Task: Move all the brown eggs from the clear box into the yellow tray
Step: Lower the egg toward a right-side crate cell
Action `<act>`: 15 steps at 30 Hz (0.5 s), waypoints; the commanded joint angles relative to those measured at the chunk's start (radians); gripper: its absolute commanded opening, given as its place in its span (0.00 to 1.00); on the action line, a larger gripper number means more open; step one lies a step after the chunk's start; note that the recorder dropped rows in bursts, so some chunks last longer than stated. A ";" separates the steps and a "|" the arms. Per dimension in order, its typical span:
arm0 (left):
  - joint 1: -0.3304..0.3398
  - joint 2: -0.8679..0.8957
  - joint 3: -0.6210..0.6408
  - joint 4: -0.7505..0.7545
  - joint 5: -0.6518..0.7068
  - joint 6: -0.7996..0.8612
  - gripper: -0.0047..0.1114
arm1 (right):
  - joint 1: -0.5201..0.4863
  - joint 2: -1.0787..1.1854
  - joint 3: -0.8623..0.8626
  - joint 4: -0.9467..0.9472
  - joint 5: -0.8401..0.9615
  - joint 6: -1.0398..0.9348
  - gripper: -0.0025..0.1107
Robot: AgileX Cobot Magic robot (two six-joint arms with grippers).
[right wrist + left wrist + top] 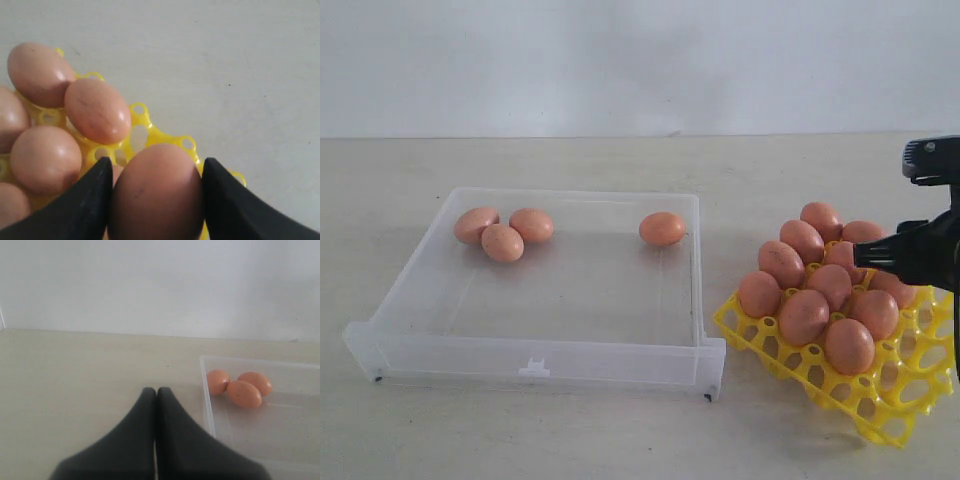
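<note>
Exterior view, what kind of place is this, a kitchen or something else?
Probably a robot test bench, not a kitchen: a plain pale table against a blank white wall, a clear box and yellow tray of brown eggs, and the right claw gripping one egg over the tray.

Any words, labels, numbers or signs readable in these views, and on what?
None: the eggs, box and tray carry no readable print; the small white shape on the box's front is a clip, not lettering.
</note>
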 commanded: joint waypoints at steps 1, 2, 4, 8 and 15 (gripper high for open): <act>0.001 0.003 0.003 0.002 -0.006 0.002 0.00 | -0.011 -0.002 -0.016 -0.009 0.092 0.021 0.03; 0.001 0.003 0.003 0.002 -0.006 0.002 0.00 | -0.015 -0.002 -0.016 -0.009 0.092 0.021 0.03; 0.001 0.003 0.003 0.002 -0.006 0.002 0.00 | -0.025 -0.002 -0.016 -0.009 0.086 0.023 0.03; 0.001 0.003 0.003 0.002 -0.006 0.002 0.00 | -0.062 -0.002 -0.018 -0.009 0.069 0.034 0.03; 0.001 0.003 0.003 0.002 -0.006 0.002 0.00 | -0.114 0.008 -0.060 -0.009 -0.044 -0.006 0.03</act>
